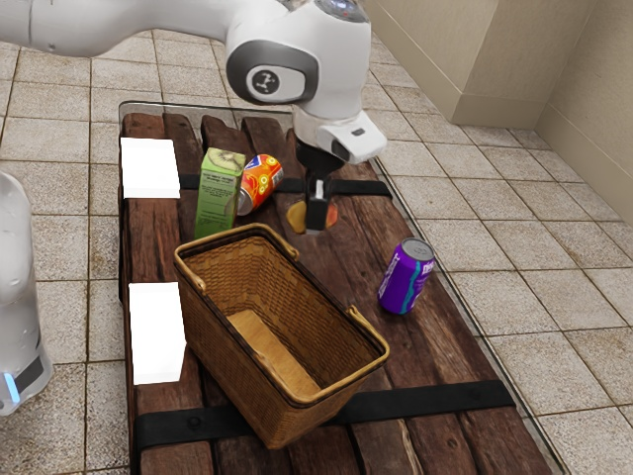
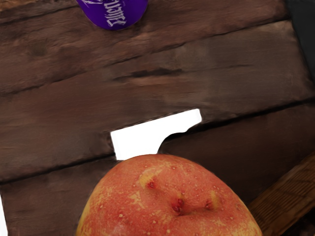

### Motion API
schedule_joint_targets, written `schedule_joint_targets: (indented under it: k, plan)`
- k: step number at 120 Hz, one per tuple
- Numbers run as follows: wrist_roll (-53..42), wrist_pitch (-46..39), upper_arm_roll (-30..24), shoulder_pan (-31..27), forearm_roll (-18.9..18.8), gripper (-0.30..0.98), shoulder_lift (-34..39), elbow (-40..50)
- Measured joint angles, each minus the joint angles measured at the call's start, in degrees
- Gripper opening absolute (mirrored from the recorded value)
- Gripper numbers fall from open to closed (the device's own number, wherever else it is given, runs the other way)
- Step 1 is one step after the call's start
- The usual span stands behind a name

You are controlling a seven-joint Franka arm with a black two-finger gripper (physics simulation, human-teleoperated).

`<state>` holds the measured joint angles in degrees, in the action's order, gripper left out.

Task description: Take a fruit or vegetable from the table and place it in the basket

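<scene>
My gripper [image 1: 316, 210] points down over the table's far part, beyond the basket in the exterior view. A roundish red and yellow fruit or vegetable [image 1: 296, 218] shows on both sides of it, its middle hidden behind the gripper. In the wrist view the same dimpled, speckled fruit or vegetable [image 2: 170, 201] is large at the lower edge, just under my hand. Whether it is gripped cannot be made out. The woven brown basket [image 1: 227, 341] stands upright, its inside bare; part of the basket [image 2: 290, 201] appears in the wrist view.
A purple can [image 1: 406, 277] stands on the exterior view's right; the can [image 2: 115, 12] is also at the wrist view's edge. A green carton [image 1: 218, 193] and a tilted orange-red can [image 1: 261, 182] are beyond the basket. Dark straps [image 1: 435, 399] cross the wooden table [image 1: 346, 262].
</scene>
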<state>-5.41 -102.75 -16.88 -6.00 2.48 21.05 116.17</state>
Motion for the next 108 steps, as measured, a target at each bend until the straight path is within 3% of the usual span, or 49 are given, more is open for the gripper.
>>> schedule_joint_targets:
  k: [40,77,89,108]
  plan:
    - [-0.46,2.48,-10.56,0.21,2.01,0.28,-0.06,-1.87]
    - [-0.76,3.38,-14.61,0.48,3.09,0.28,-0.47,-3.49]
    - [-0.90,3.50,-15.02,0.48,3.57,0.49,-0.65,-3.47]
    - [-0.82,3.30,-15.02,0.45,3.87,0.62,-1.21,-3.47]
